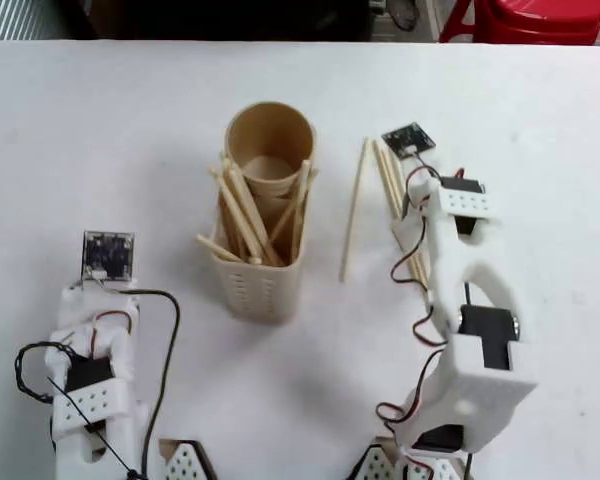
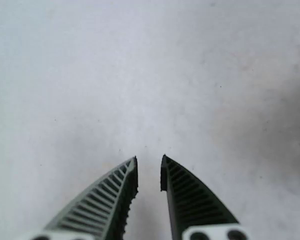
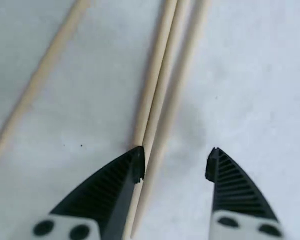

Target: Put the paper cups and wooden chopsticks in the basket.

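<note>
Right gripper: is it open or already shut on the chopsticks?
Open. In the right wrist view the right gripper has its jaws standing apart over the chopsticks, which lie flat on the table.

The basket (image 1: 263, 285) is cream, patterned with rows of small dark perforations. The paper cups (image 1: 270, 140) are tan; the wooden chopsticks (image 3: 157, 90) are pale wood. The surface (image 1: 130, 120) is white. The fingers (image 3: 110, 195) are dark grey and ribbed, the arms (image 1: 475, 380) white.
</note>
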Controlling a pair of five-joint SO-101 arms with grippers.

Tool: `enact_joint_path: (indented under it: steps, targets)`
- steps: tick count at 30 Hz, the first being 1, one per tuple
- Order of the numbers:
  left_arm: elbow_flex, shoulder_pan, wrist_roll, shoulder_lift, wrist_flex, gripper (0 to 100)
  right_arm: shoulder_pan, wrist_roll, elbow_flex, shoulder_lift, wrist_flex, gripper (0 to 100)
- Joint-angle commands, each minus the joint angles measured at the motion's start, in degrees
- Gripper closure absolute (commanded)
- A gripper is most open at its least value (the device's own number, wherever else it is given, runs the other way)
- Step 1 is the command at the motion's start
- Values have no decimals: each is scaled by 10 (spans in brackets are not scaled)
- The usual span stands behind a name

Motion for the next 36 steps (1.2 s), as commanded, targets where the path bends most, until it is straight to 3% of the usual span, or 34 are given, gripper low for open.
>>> enact_joint_path:
  steps: [1, 9, 16, 22, 31, 36]
  targets:
    - [-1, -5, -7, -9, 1, 902, 1, 5, -21, 14, -14, 793]
    - [-1, -5, -7, -9, 1, 902, 36, 5, -40, 51, -29, 795]
    - [-1, -5, -7, -9, 1, 902, 52, 3, -44, 50, -28, 985]
    - [-1, -5, -7, -9, 1, 902, 17, -1, -46, 43, 36, 975]
    - [-1, -5, -7, -9, 1, 902, -26, -128, -30, -113, 102, 982]
    - [-1, -5, -7, -9, 1, 902, -26, -149, 57, -257, 79, 982]
